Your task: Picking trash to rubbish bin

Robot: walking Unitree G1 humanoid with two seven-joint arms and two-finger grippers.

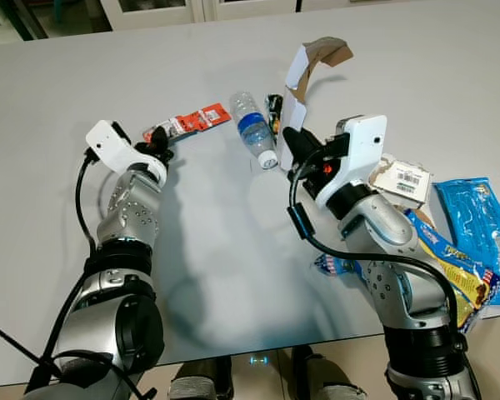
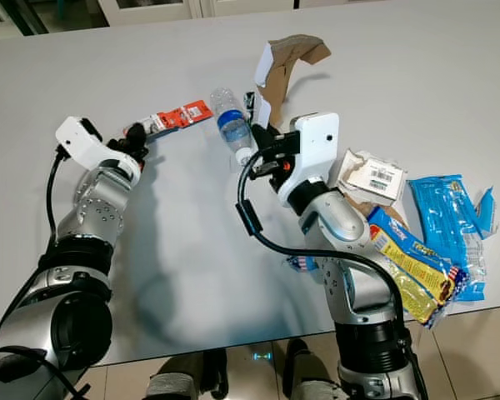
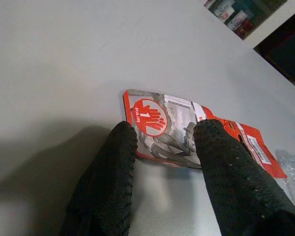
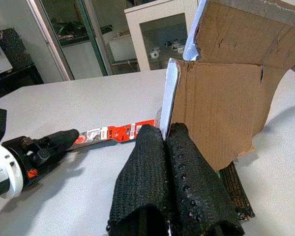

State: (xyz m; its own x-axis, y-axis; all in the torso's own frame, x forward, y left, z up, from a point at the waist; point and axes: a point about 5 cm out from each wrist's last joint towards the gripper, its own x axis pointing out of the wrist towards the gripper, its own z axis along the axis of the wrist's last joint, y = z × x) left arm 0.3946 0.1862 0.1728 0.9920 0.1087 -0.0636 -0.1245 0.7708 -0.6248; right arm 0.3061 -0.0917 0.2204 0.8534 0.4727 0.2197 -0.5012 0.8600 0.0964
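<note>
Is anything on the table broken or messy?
Yes. The cardboard piece pinched in the right gripper is torn and bent, with ragged edges. A plastic bottle lies tipped on its side. Snack wrappers are piled loosely at the table's right edge. The left gripper straddles a red packet.

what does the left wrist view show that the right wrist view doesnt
Left wrist view: the red packet's near end up close, with its "1 pair" hand logo, and the left claw's open fingers on either side of it.

Right wrist view: the right claw shut on a torn cardboard piece held upright, with glass-door cabinets behind.

Both: the red packet lying on the grey table.
</note>
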